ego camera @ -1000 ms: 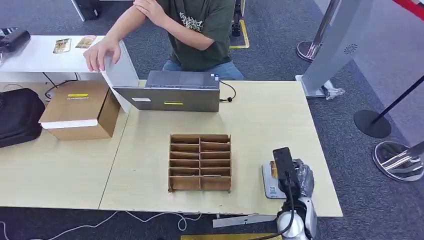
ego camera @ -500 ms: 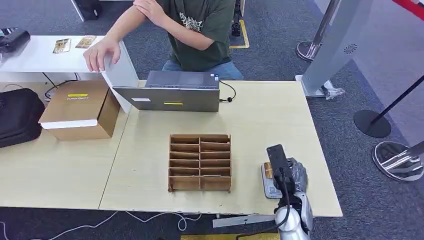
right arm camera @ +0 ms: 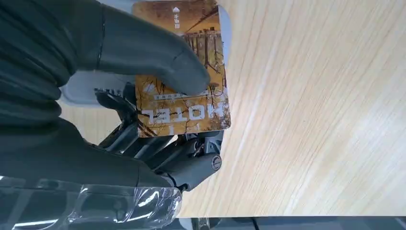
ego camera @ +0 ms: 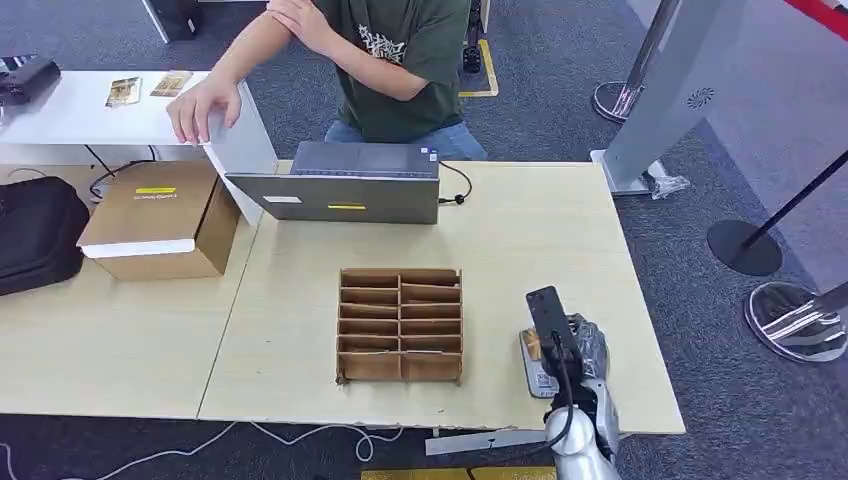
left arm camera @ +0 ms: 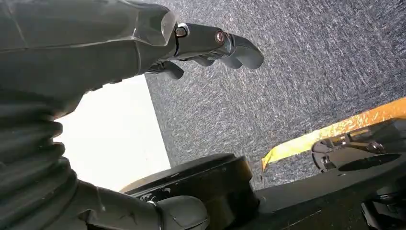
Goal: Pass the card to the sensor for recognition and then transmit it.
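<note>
Head view – right hand (ego camera: 578, 350): sat over the near right corner of the light wooden table (ego camera: 540, 230), fingers closed on the card (ego camera: 533, 345), of which a yellow-brown sliver showed at the hand's left side.
Head view – sensor (ego camera: 534, 372): a pale grey flat pad on the table, directly under the hand and card; contact between card and pad could not be determined.
Head view – organiser (ego camera: 400, 324): brown cardboard divider box with two columns of slots, standing just left of the sensor, apart from it.
Head view – laptop (ego camera: 345, 190): grey, at the far side of the table; a person (ego camera: 400, 60) in a dark green shirt sat behind it.
Head view – surroundings: a cardboard box (ego camera: 160, 220) and a black bag (ego camera: 38, 232) lay on the adjoining table to the left.
Left wrist view – left hand (left arm camera: 143, 43): hung over grey carpet (left arm camera: 297, 67), fingers (left arm camera: 230, 45) loosely curled and apart, holding nothing.
Right wrist view – card (right arm camera: 184, 79): orange-brown, printed "HOTEL", pinched between the thick grey thumb (right arm camera: 153, 55) on its face and the dark fingers (right arm camera: 186, 160) beneath.
Right wrist view – sensor (right arm camera: 224, 31): its pale grey edge showed behind the card, so the card lay over the pad, against the wood-grain table (right arm camera: 311, 110).
</note>
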